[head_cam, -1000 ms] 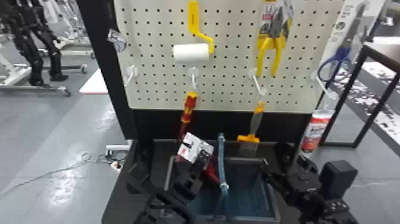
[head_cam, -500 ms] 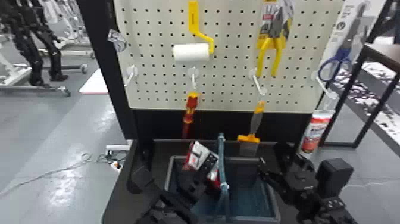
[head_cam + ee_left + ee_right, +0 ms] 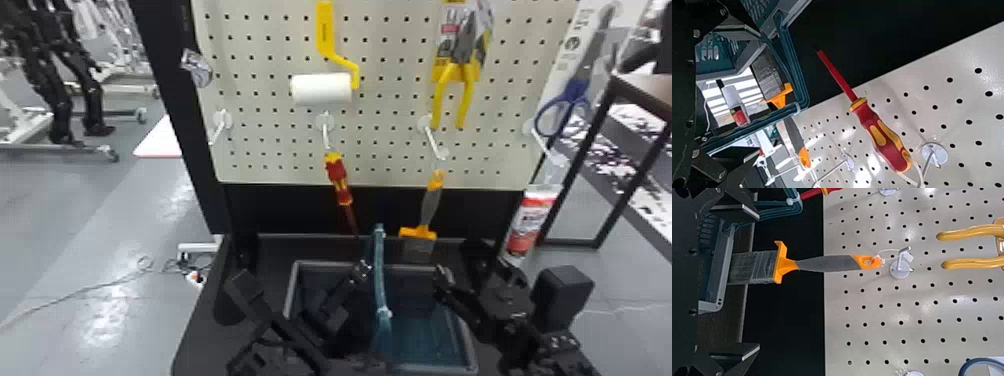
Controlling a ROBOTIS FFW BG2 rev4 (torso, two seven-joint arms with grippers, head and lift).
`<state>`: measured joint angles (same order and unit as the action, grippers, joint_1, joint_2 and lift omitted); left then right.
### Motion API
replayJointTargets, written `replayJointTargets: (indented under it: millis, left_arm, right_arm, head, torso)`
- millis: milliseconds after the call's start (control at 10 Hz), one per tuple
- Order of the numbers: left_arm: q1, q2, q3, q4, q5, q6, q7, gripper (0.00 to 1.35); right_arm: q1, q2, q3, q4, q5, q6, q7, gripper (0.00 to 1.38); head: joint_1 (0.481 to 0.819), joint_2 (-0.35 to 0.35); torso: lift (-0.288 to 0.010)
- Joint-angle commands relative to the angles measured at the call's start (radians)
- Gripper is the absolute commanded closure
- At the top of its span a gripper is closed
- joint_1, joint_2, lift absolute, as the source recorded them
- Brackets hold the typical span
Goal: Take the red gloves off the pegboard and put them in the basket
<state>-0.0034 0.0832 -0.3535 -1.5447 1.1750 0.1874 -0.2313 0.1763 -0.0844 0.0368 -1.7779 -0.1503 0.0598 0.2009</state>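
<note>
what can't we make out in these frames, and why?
- Basket interior, left part: head view, left arm in front. Can't tell if the red gloves lie there.
- Top of the pliers' package: head view, cut off by the top edge.
- Small print on the tube: head view, too blurred.

A black table spreads out below the left gripper, extending past it on both sides. On the table, under that gripper, sits a teal basket with a grey rim, its handle upright near the fingertips.
</note>
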Motion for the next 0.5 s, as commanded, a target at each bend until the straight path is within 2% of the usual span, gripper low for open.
replayJointTargets:
  millis: [0, 400]
  left_arm:
    - [0.000, 0.000, 0.001, 0.000, -0.003, -0.005, -0.002, 0.22]
    - [0.000, -0.002, 0.002, 0.000, -0.014, -0.013, -0.003, 0.22]
  right_arm:
    - [0.002, 0.000, 0.000, 0.000, 0.000, 0.000, 0.000, 0.14]
    - [0.005, 0.000, 0.000, 0.000, -0.002, -0.001, 0.000, 0.14]
  head:
    - [0.549, 0.000]
    - [0.549, 0.000]
  torso:
    - [-0.100]
    - [-0.100]
